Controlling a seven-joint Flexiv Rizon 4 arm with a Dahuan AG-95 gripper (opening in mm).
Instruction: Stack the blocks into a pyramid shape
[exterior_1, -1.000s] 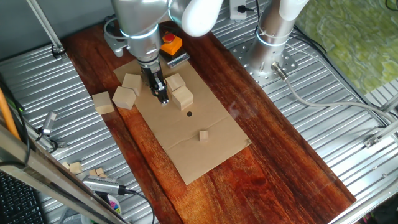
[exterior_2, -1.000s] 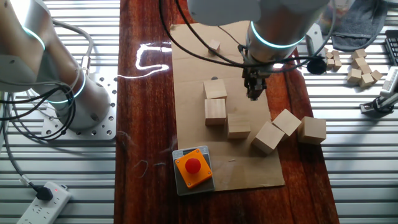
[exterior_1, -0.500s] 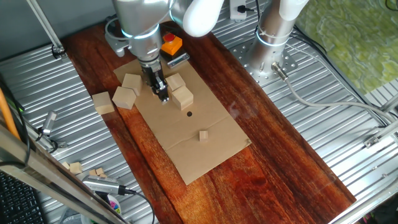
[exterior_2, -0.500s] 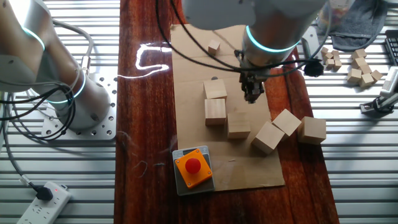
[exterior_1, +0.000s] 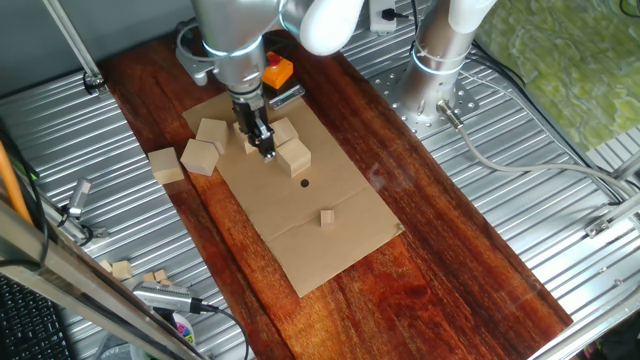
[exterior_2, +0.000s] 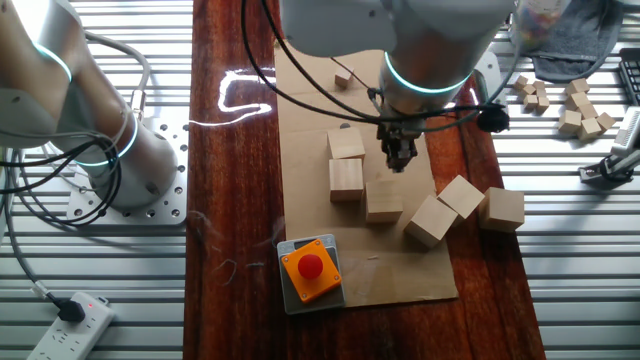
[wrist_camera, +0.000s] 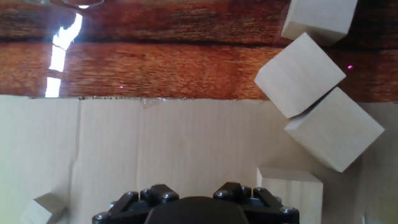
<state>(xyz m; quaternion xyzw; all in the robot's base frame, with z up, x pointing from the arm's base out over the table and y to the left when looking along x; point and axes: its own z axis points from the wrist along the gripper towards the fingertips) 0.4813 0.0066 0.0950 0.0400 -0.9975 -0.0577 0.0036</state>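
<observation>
On flat cardboard (exterior_2: 320, 130), smooth pale wooden cubes (exterior_2: 347, 180).

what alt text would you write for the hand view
Looking down past the pincer's dark base onto a sheet of cardboard on a red-brown wooden table. Three pale wooden blocks cluster at upper right, a fourth beside the pincer, and a tiny cube at lower left.

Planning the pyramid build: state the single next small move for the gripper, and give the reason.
Probably slide the gripper over the nearby block beside the pair in the middle of the cardboard and descend on it: the gripper holds nothing, hangs over bare cardboard, and all six blocks lie unstacked.
</observation>
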